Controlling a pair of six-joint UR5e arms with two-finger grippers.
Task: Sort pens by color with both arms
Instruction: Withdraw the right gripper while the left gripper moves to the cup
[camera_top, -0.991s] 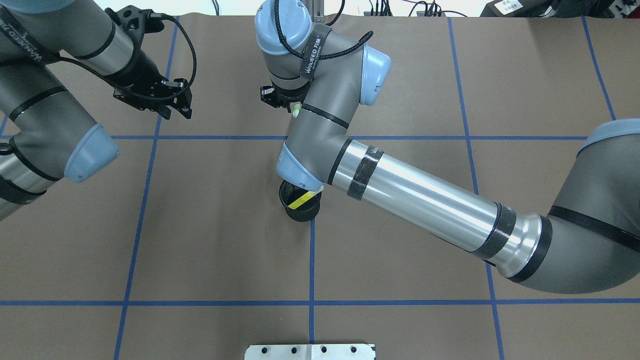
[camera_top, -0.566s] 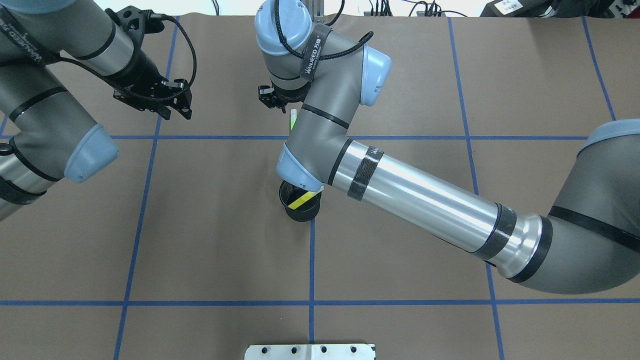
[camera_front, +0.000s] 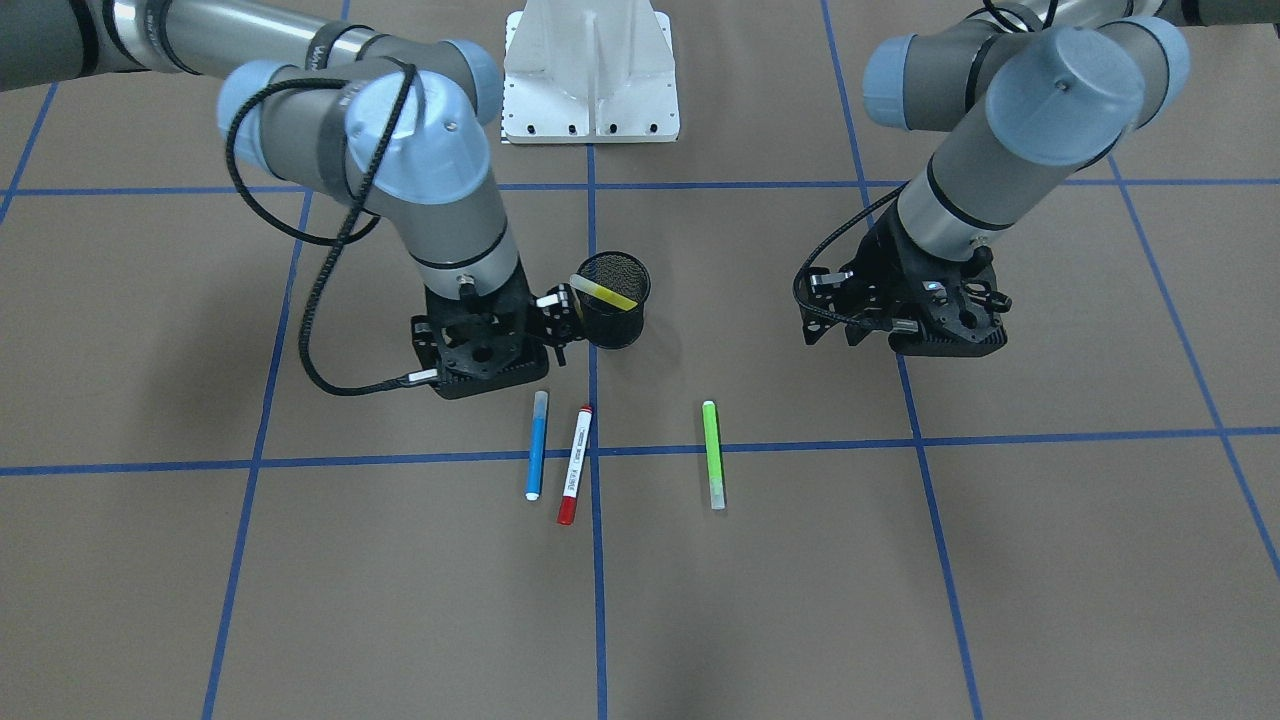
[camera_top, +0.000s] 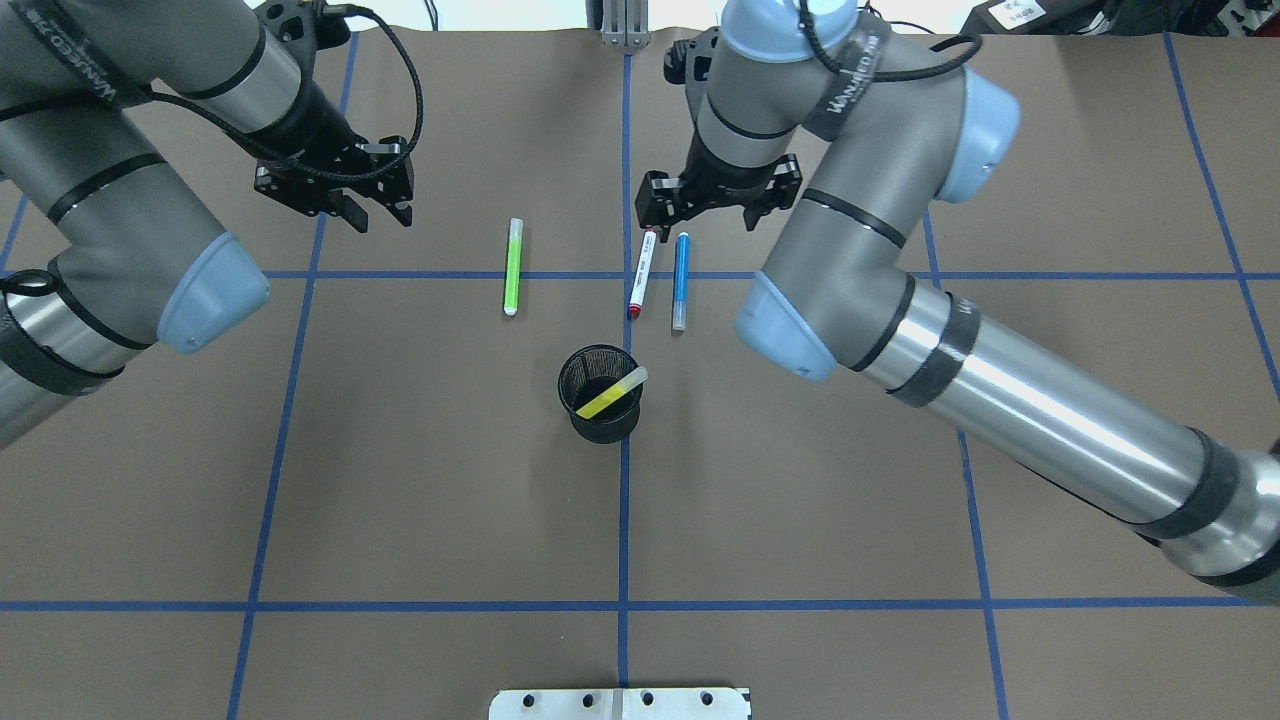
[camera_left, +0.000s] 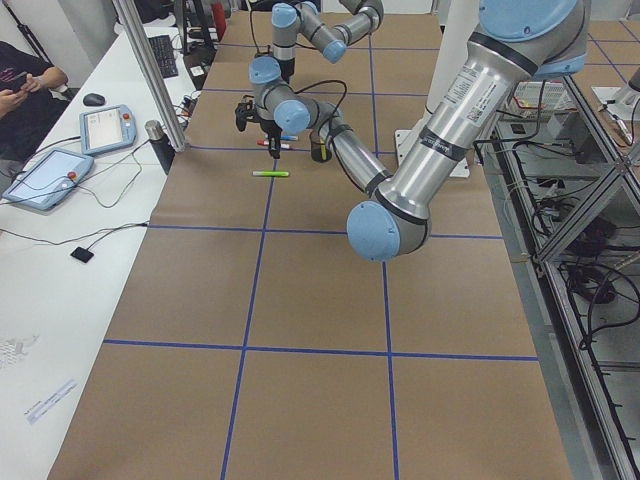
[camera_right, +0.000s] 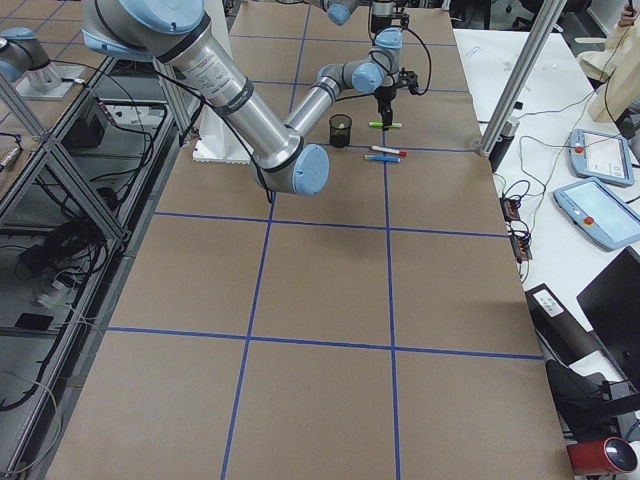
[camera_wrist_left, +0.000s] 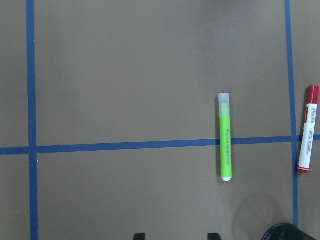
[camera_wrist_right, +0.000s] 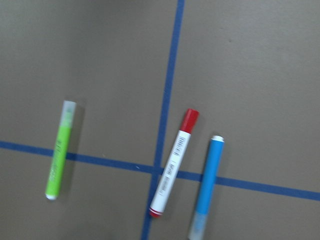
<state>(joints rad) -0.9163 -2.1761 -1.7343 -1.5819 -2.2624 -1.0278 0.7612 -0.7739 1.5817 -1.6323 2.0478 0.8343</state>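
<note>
The brown table (camera_top: 400, 500) is carrying a blue tape grid. The right arm (camera_top: 1000, 390) is reaching over it, and the right gripper (camera_top: 712, 205) is hanging with its jaws spread and empty near the ends of two pens. The left arm (camera_top: 110, 200) is holding the left gripper (camera_top: 378, 212), jaws likewise apart and empty, away from the green highlighter (camera_top: 513, 266). The black mesh cup (camera_top: 600, 425) is standing upright with the yellow highlighter (camera_top: 610, 394) leaning inside it. The red-capped marker (camera_top: 640, 276) and blue pen (camera_top: 680, 280) are lying side by side, not touching.
</note>
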